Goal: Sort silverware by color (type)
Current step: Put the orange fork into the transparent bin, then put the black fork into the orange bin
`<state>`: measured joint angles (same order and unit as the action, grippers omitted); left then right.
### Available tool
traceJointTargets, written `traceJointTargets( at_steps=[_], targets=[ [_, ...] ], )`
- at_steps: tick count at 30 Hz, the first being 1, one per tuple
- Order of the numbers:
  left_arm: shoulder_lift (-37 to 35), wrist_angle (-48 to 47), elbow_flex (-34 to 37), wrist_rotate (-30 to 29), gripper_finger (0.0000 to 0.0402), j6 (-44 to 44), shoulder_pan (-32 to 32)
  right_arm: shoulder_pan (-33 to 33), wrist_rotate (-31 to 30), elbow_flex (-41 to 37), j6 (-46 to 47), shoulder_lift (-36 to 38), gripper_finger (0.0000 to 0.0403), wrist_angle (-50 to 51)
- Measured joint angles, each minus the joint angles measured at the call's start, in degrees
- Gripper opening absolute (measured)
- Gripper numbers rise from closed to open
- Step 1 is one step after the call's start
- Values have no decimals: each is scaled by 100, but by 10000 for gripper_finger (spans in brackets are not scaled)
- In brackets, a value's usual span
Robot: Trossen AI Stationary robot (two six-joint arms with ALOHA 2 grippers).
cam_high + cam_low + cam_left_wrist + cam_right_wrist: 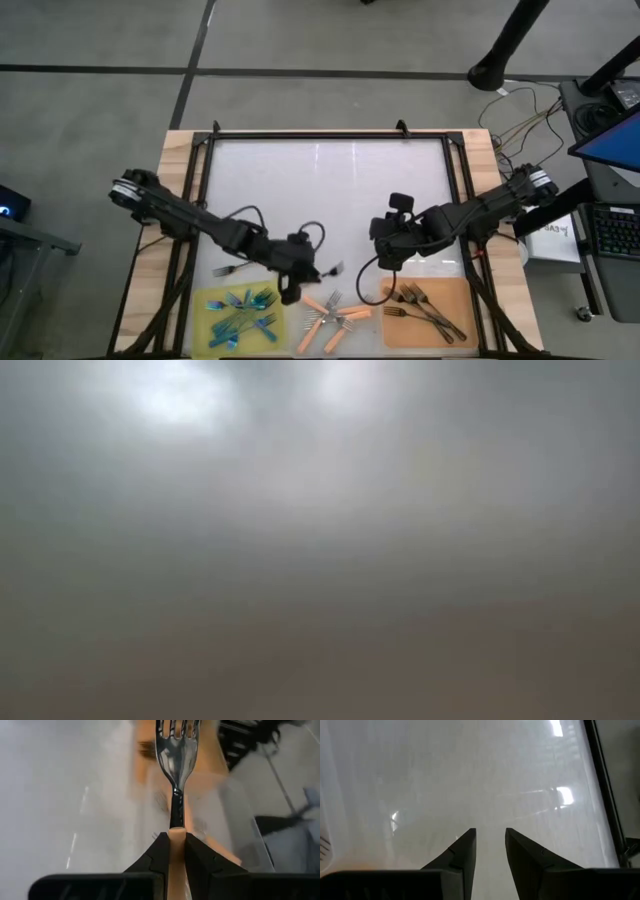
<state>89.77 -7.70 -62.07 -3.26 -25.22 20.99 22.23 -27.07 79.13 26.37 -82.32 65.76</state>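
The left gripper (172, 837) is clamped on the orange handle of a small fork with polished silver tines (175, 750), pinching it well back from the tines so the head sticks out ahead of the fingers. In the overhead view that gripper (300, 268) sits at lower centre of the frame, with the fork (332, 269) poking out to its right, just above the loose pile of orange-handled forks (333, 315) in the clear tray (330, 190).

The fork looks light and stiff, so I'd expect it to carry without sagging. The smooth, narrow handle is likely slippery and could twist between the fingers if held near one end. The flat of the handle, close to its middle, looks the safest place to hold.

The iridescent blue-teal forks (245, 308) lie heaped on a yellow-green mat (205, 340) at lower left, and the dark grey forks (425, 305) on an orange mat (470, 330) at lower right. One stray fork (228, 269) lies above the yellow-green mat.

The right gripper (490, 837) hangs over bare tabletop right of centre, fingers parted and holding nothing.
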Motion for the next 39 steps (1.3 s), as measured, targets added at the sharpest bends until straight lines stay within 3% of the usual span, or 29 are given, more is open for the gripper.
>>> traceJointTargets(
  at_steps=[7, 14, 20, 31, 33, 39],
  targets=[
    [919, 203, -53, 649, 28, 616, 258, -2, 2, 0, 3, 38, 96, 2],
    [1489, -315, -826, 1412, 32, 852, 246, -2, 4, 2, 4, 47, 96, 0],
    [1711, -1646, -1717, 1435, 43, 1171, 236, -4, 2, 0, 2, 47, 96, 0],
    [1755, -2029, -2156, 1427, 90, 1414, 183, -43, 6, 0, 11, 50, 96, 2],
    [1731, -2627, -2188, 1258, 97, 1394, 143, -43, 8, 0, 11, 50, 96, 2],
    [1652, -5733, -2490, 188, 105, 2017, 111, -81, 26, 0, 18, 56, 96, 0]
  ],
)
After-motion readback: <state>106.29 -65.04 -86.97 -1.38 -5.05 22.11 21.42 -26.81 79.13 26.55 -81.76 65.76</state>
